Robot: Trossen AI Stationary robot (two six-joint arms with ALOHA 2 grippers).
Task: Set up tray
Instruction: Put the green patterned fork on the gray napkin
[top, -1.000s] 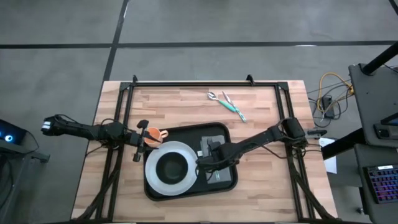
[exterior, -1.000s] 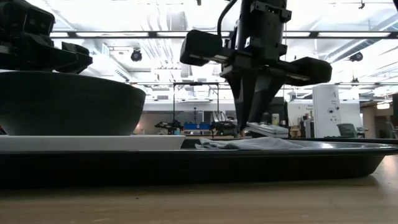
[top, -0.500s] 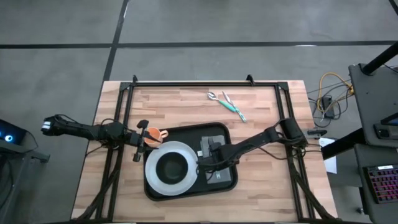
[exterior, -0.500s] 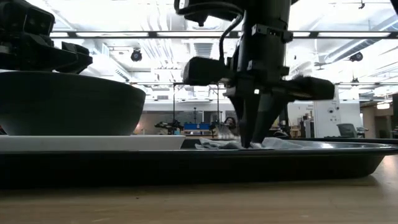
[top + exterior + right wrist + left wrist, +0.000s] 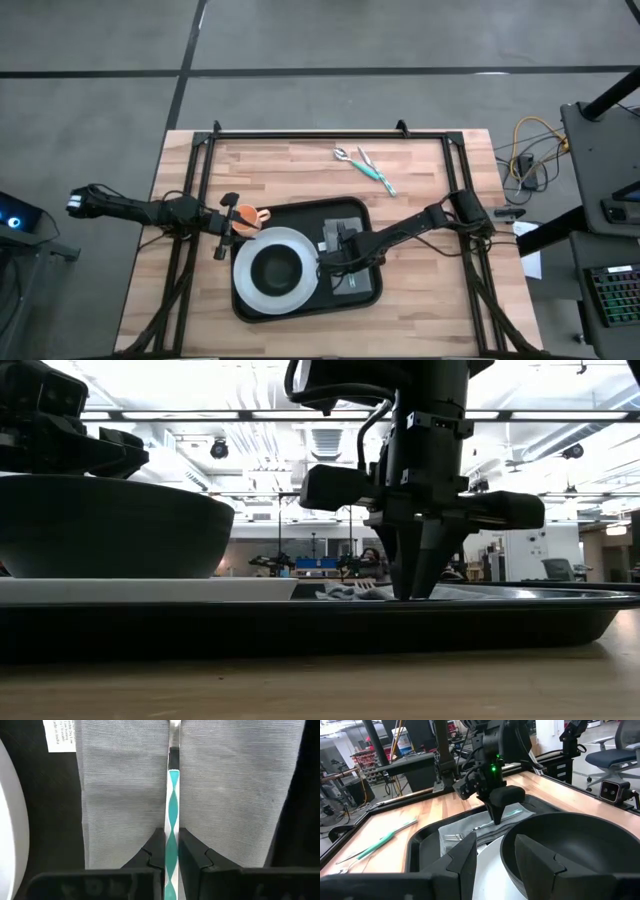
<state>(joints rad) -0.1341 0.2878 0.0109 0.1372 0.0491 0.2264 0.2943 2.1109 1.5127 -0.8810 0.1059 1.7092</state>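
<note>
High view first: we see the right gripper (image 5: 327, 262) reached in over the black tray (image 5: 372, 292), its tip low over the grey napkin (image 5: 350, 283) that lies in the tray's right half. The tray sits on the wooden table (image 5: 430, 310), below the middle of it. Just to the gripper's left in this view are the white plate (image 5: 246, 292) and the dark bowl (image 5: 277, 267) standing on it, both inside the tray.

Right wrist view shows us the grip plainly: the right gripper's two dark fingers (image 5: 155, 851) are closed on the teal-and-white handle of a utensil (image 5: 172, 795), which runs straight ahead of the gripper along the middle of the napkin (image 5: 120, 795). Left wrist view shows fork tines (image 5: 452, 837) on the napkin just beyond that gripper (image 5: 497, 820), so we take the utensil for a fork. In the low view the gripper (image 5: 412, 592) points straight down with its tip at the napkin (image 5: 345, 591).

We find the left gripper (image 5: 224, 231) waiting beyond the tray's left far corner, part open and empty over a small orange cup (image 5: 247, 217). Well beyond the right gripper, near the table's far edge, lie two more teal-handled utensils (image 5: 368, 168).
</note>
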